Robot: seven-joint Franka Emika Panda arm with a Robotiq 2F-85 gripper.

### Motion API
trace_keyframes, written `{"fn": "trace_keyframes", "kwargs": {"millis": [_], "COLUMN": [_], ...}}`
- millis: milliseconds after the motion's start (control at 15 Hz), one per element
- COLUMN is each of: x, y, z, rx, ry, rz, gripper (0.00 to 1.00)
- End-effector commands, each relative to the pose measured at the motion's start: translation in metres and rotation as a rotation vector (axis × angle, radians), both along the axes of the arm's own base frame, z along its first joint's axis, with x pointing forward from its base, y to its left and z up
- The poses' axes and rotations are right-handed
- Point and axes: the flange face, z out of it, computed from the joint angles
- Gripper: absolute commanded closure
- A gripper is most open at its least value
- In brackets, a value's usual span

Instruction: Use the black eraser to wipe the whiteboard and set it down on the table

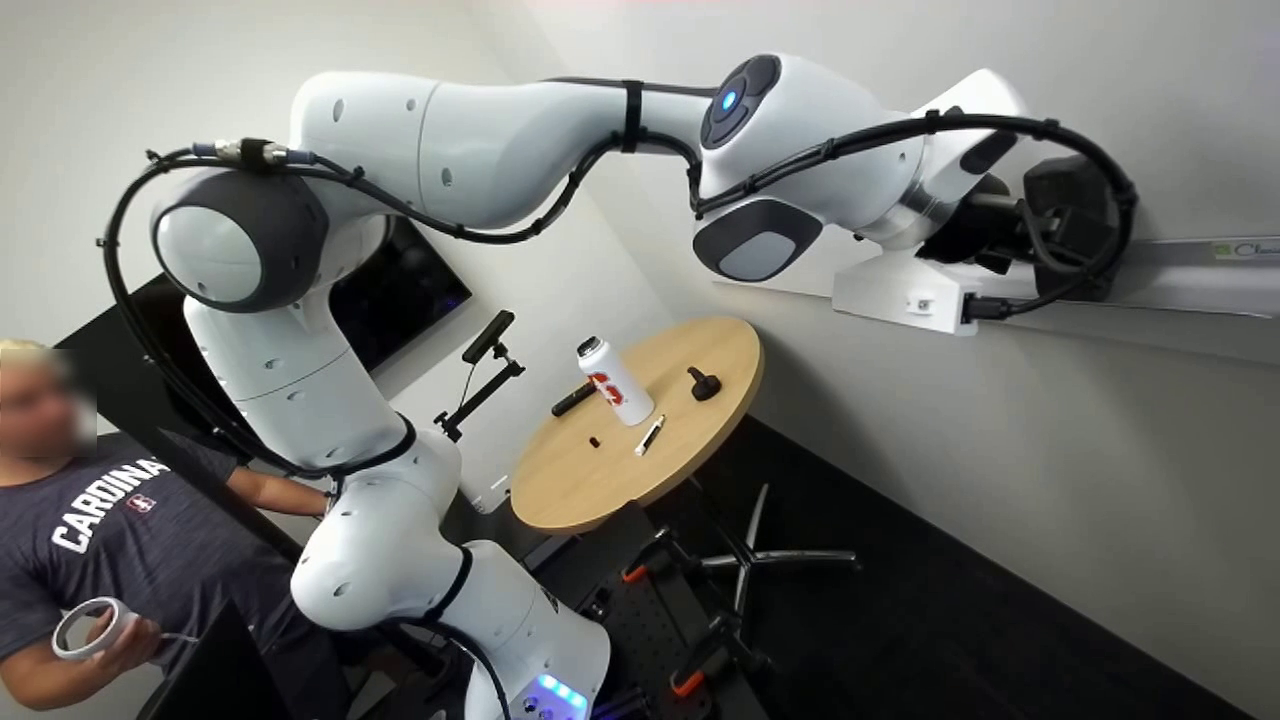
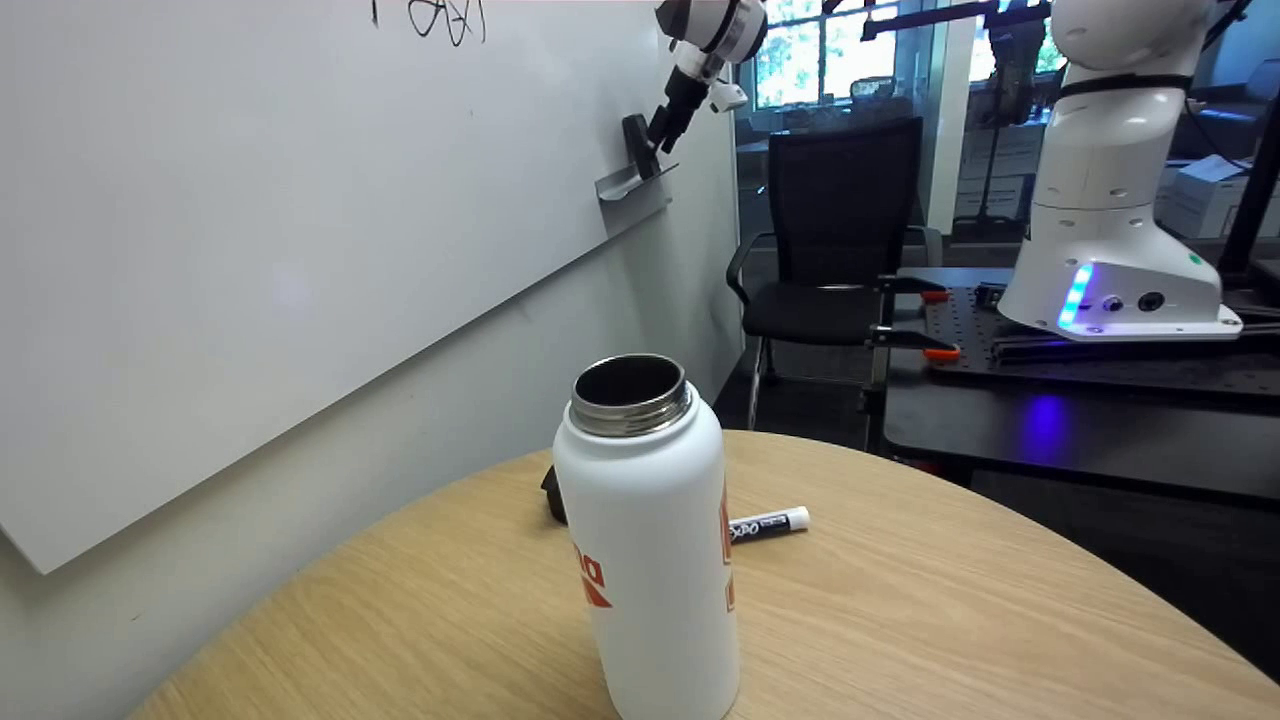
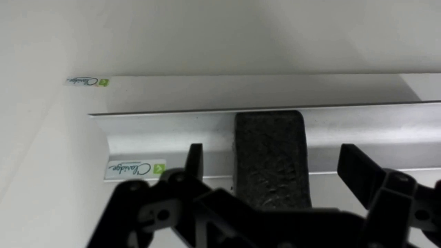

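Robotiq gripper (image 3: 274,162) in the wrist view: we see the two black fingers (image 3: 195,162) spread wide and released, with the black eraser (image 3: 270,148) between them and a gap visible on either side. The eraser sits on the grey ledge (image 3: 165,137), its length running past the ledge's edge, one end hidden behind the gripper body. We read a Claridge label (image 3: 136,168) at the ledge's end.

In an exterior view, we find the white Panda arm (image 1: 500,150) extended to the ledge; a looped black cable (image 1: 990,122) partly covers the gripper, and we cannot judge the finger spacing from this angle. Lower down stands the round wooden table (image 1: 560,490), bearing a white bottle (image 1: 622,390) with red print, a whiteboard marker (image 1: 651,434) and a black lid (image 1: 706,386). At the picture's left edge, a person (image 1: 140,540) in a lettered shirt holds a ringed controller (image 1: 120,618).

In an exterior view, we note the eraser standing on end in the ledge of the whiteboard (image 2: 300,200), the gripper just beside it. Dark scribbles (image 2: 440,18) show near the top of the view, the bottle rises in the foreground, and a black chair (image 2: 845,200) stands beyond the table.
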Motion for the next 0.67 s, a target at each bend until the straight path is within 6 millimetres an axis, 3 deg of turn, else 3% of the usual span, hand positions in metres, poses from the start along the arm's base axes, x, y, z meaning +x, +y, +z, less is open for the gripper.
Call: {"fn": "trace_keyframes", "kwargs": {"millis": [0, 400, 467, 600], "x": [0.002, 0.006, 0.007, 0.007], "y": [0.001, 0.009, 0.01, 0.013], "z": [0.007, 0.006, 0.006, 0.006], "rx": [0.003, 0.004, 0.005, -0.002], "ry": [-0.012, -0.023, -0.025, -0.03], "rz": [0.026, 0.03, 0.031, 0.038], "gripper": [0.0, 0.03, 0.27, 0.29]}}
